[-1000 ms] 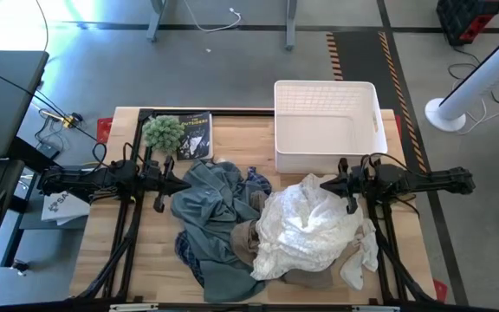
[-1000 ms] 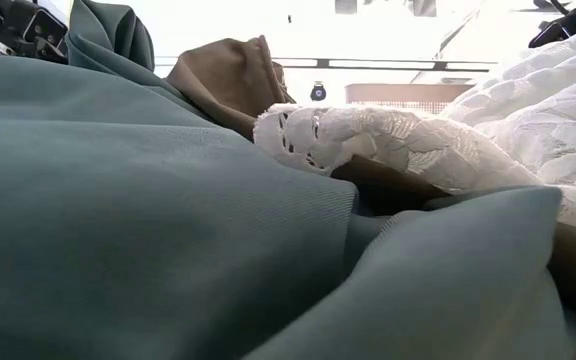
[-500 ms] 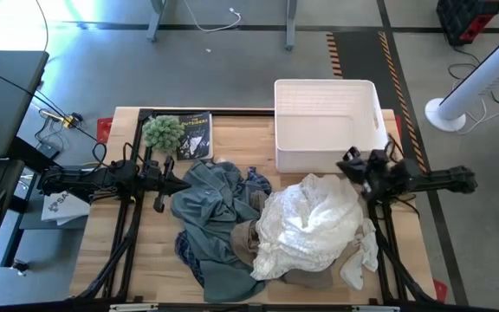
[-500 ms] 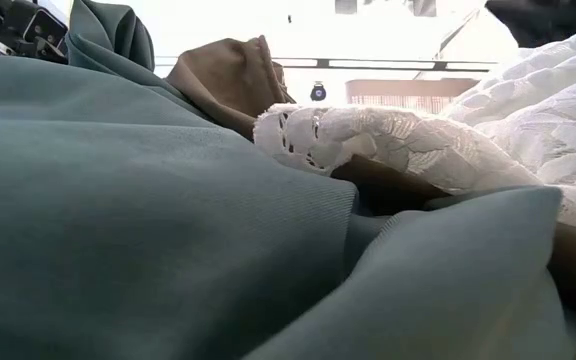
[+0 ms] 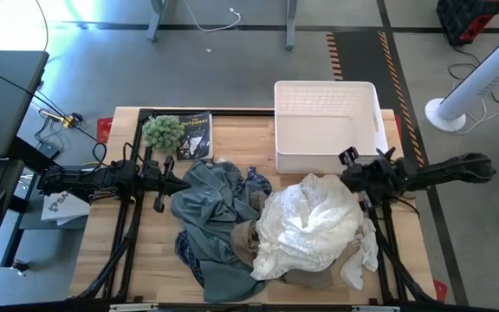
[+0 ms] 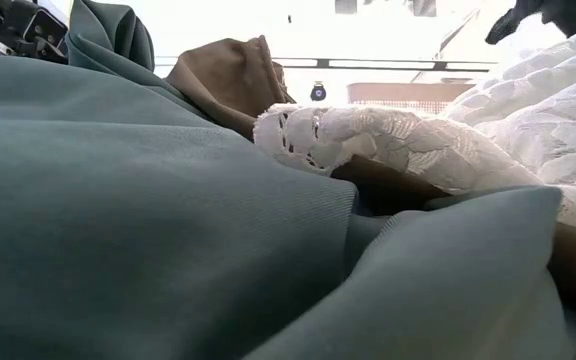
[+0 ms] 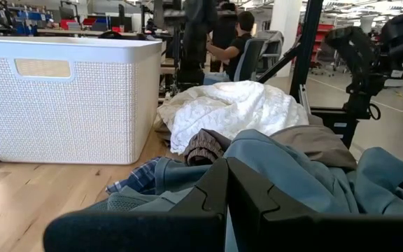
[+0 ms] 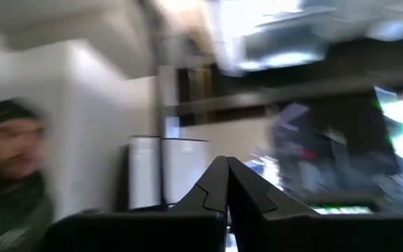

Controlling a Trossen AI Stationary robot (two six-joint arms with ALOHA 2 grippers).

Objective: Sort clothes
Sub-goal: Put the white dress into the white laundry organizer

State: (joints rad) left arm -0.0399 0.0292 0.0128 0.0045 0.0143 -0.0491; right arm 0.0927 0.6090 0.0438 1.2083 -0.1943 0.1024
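Note:
The clothes lie heaped mid-table. The white lace garment [image 5: 310,221] lies on top of the tan-khaki one [image 5: 244,239]. The grey-blue one [image 5: 208,212] lies to their left. The plaid shirt [image 5: 259,182] peeks out between them at the far side. My left gripper [image 5: 166,180] is shut and lies low at the grey-blue garment's left edge [image 7: 292,168]; I cannot tell whether it touches the cloth. My right gripper [image 5: 350,166] is shut and empty. It is raised above the white garment's far right corner, near the basket, and shows in the low view [image 6: 528,14].
A white plastic basket [image 5: 326,95] stands at the far right of the table. A green fuzzy plant [image 5: 161,132] and a dark booklet [image 5: 194,135] lie at the far left. A person sits in the room beyond the table [image 7: 240,38].
My right gripper has drawn back from over the white garment toward the table's right edge, has risen, and has turned so that its wrist camera looks into the room. The clothes have kept their places.

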